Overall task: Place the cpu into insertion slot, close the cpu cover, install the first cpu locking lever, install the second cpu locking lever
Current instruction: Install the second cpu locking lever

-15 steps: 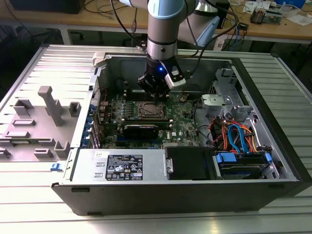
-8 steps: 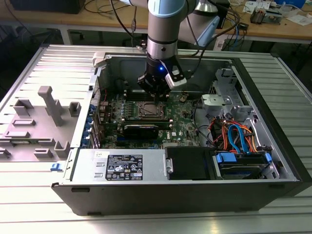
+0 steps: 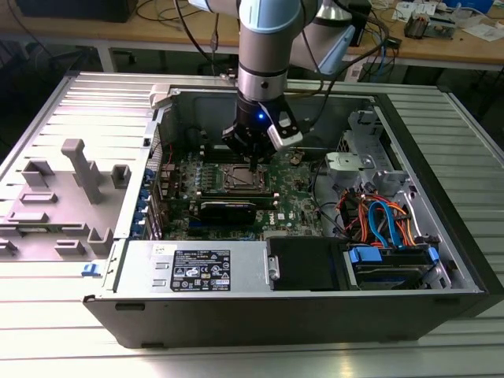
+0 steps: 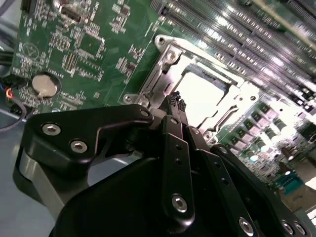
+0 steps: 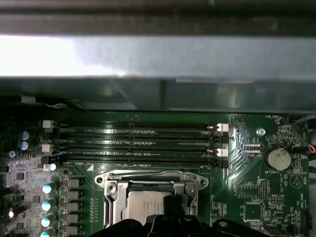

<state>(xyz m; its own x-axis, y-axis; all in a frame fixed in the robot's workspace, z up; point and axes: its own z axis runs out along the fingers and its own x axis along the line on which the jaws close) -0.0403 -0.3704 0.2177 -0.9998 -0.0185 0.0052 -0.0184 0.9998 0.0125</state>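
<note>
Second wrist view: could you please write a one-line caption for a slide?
Pincer poised at the edge of the CPU socket, the CPU seated inside, on the green motherboard.

Silver arm [image 3: 264, 47] w/ pale-blue joint caps, blue LED, black screw-studded hand [image 4: 176, 103]

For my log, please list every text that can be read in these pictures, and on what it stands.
Black label on the power supply, exterior view: too small to read.
White markings on the motherboard, first wrist view: mostly too small to read.
"BATTERY" can be quoted.
</note>
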